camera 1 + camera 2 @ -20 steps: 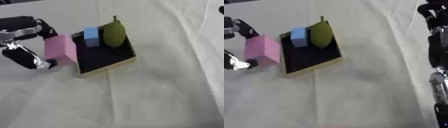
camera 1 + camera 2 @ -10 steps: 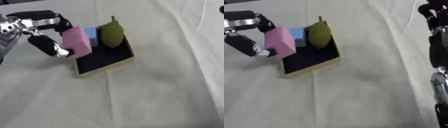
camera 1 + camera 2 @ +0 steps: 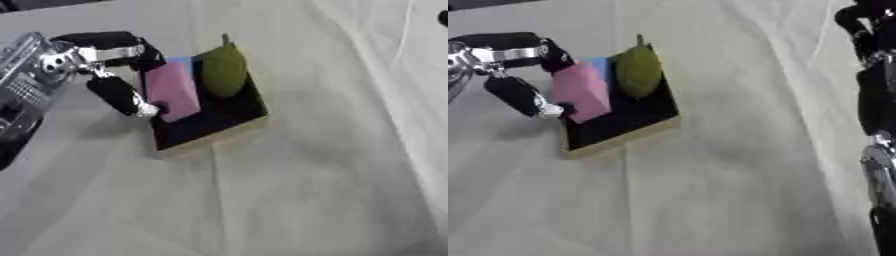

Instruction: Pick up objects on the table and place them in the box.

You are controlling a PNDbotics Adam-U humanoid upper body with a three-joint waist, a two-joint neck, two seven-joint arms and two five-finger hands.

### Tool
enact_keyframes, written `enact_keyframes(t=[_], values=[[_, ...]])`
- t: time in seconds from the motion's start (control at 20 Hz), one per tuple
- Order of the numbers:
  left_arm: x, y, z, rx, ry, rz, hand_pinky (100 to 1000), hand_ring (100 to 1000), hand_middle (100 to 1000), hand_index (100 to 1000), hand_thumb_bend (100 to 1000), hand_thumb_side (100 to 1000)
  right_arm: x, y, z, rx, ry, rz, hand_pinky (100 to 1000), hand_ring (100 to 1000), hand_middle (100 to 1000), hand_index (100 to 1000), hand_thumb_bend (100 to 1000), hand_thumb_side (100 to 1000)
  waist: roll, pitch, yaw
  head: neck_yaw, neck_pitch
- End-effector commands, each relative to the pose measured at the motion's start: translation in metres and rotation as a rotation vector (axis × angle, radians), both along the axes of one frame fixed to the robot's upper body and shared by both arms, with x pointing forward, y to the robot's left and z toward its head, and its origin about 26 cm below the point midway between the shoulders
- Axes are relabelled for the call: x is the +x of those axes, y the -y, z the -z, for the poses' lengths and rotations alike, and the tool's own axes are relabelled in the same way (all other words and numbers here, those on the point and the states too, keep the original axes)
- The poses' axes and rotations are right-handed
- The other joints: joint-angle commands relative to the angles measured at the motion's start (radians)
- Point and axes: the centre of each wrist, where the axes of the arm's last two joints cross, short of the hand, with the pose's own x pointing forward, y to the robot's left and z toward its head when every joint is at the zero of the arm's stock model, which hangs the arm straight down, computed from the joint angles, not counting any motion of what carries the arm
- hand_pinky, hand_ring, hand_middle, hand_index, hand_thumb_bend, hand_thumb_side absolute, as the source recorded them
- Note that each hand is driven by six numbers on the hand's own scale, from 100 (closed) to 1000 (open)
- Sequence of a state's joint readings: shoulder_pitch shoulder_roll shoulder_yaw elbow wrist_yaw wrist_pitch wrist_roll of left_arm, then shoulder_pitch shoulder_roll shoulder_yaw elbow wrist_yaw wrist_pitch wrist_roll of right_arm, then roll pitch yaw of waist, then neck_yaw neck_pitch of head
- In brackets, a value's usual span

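Since the earlier frames, the left hand [image 3: 118,75] has carried the pink block [image 3: 172,91] rightward; it now hangs over the box [image 3: 214,131], pinched between curled fingers and thumb. A green pear-shaped fruit [image 3: 224,70] and a blue block [image 3: 181,62] lie at the box's far end. Only the right eye view shows the right arm [image 3: 877,95] at the right edge of the bench [image 3: 728,190]; its hand's state cannot be told.

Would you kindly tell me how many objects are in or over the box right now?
3: a green pear at the box's far right, a blue block at its far left, mostly hidden, and a pink block held by the left hand.
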State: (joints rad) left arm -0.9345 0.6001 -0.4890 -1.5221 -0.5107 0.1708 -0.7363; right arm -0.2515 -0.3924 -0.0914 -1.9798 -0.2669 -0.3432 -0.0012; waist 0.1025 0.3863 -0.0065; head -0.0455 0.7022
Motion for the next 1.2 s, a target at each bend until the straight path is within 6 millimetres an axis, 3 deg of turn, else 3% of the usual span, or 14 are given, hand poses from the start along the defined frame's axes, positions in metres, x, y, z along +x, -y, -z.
enact_keyframes(t=[0.05, 0.3, 0.55, 0.75, 0.8, 0.95, 1.05, 1.1, 1.2], values=[[0.001, -0.001, -0.007, 0.030, 0.029, 0.004, 801, 709, 592, 746, 366, 398, -0.003, 0.000, -0.009, -0.010, 0.027, -0.008, 902, 970, 638, 816, 100, 642, 0.009, -0.017, -0.001, -0.001, -0.007], [0.000, 0.000, -0.006, 0.051, 0.058, 0.021, 842, 783, 697, 856, 527, 436, -0.002, 0.000, -0.009, -0.010, 0.027, -0.011, 902, 970, 638, 816, 100, 642, 0.008, -0.018, 0.001, -0.002, -0.007], [-0.009, 0.000, -0.016, 0.053, 0.132, 0.038, 862, 802, 723, 879, 618, 451, -0.002, 0.000, -0.009, -0.011, 0.025, -0.010, 902, 970, 638, 816, 100, 642, 0.008, -0.019, 0.004, -0.003, -0.006], [-0.028, -0.003, -0.033, 0.006, 0.231, 0.066, 856, 794, 713, 871, 530, 416, -0.003, 0.001, -0.008, -0.012, 0.026, -0.005, 902, 969, 638, 816, 100, 641, 0.007, -0.023, 0.006, -0.007, -0.003], [-0.037, -0.004, -0.041, -0.026, 0.275, 0.078, 853, 787, 706, 864, 417, 402, -0.003, 0.002, -0.008, -0.012, 0.029, -0.002, 901, 967, 638, 815, 100, 640, 0.007, -0.024, 0.008, -0.008, -0.001], [-0.075, -0.016, -0.070, -0.205, 0.419, 0.107, 850, 775, 695, 856, 245, 381, -0.004, 0.006, -0.010, -0.011, 0.048, 0.010, 900, 964, 639, 814, 100, 637, 0.003, -0.028, 0.017, -0.015, 0.002], [-0.095, -0.025, -0.083, -0.334, 0.486, 0.119, 845, 770, 689, 852, 190, 408, -0.004, 0.008, -0.011, -0.006, 0.057, 0.020, 899, 962, 639, 814, 100, 636, -0.002, -0.032, 0.023, -0.018, 0.006], [-0.099, -0.029, -0.087, -0.394, 0.508, 0.124, 844, 766, 687, 847, 133, 431, -0.005, 0.009, -0.011, -0.003, 0.061, 0.024, 898, 961, 639, 814, 100, 635, -0.005, -0.035, 0.026, -0.018, 0.006], [-0.102, -0.038, -0.091, -0.515, 0.549, 0.138, 841, 762, 682, 844, 102, 412, -0.005, 0.010, -0.010, 0.002, 0.067, 0.031, 897, 959, 640, 813, 100, 633, -0.014, -0.040, 0.032, -0.017, 0.008]])
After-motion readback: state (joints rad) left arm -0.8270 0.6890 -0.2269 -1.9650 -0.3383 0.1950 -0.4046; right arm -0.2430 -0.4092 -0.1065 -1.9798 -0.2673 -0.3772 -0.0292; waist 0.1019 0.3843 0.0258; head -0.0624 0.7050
